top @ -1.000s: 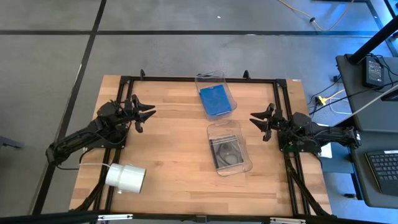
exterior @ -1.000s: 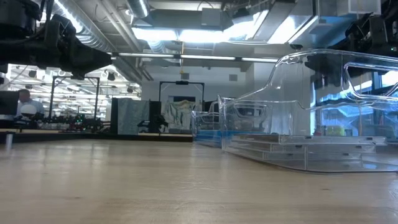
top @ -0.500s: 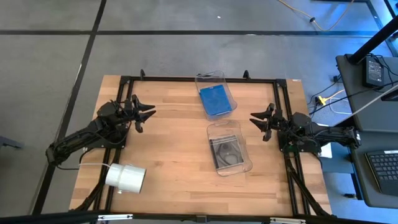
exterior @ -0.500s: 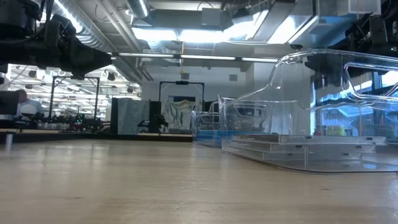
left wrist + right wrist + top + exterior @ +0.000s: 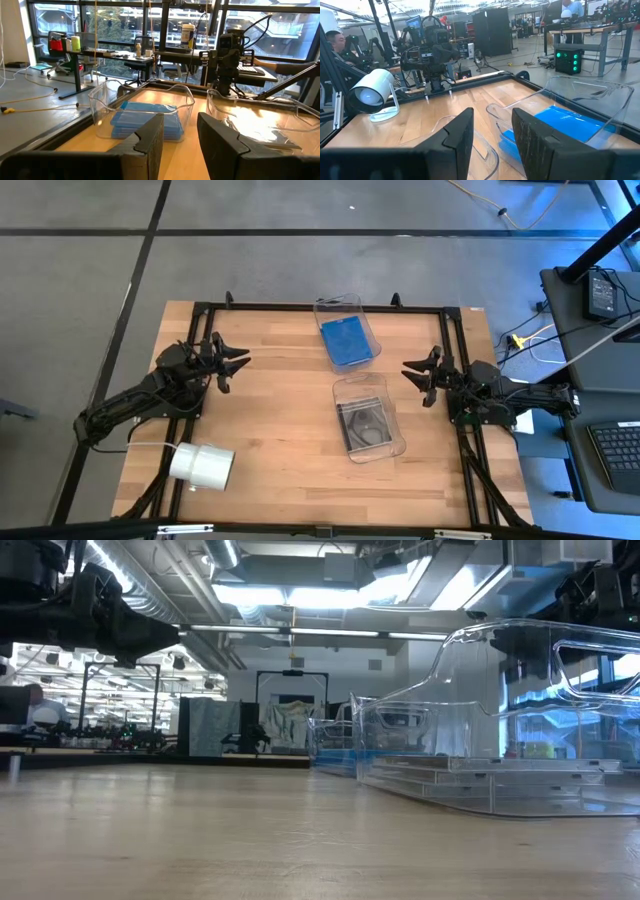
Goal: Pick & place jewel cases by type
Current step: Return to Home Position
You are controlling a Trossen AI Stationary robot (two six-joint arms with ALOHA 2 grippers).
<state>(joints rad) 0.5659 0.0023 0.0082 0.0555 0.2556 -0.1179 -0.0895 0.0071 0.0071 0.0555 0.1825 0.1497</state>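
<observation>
Two sorted stacks: blue jewel cases (image 5: 346, 341) in the clear bin (image 5: 338, 302) at the worktop's far edge, clear jewel cases (image 5: 365, 423) in the second bin (image 5: 396, 448) mid-worktop. My left gripper (image 5: 232, 363) and right gripper (image 5: 415, 377) hang parted and empty at opposite side edges. Likely light, slick, brittle; I'd pinch their edges.

jewel cases (image 5: 347, 342) in both bins (image 5: 397, 444), lamp (image 5: 202, 466) left

lab: workbenches (image 5: 590, 31), exposed ducts (image 5: 150, 602)
</observation>
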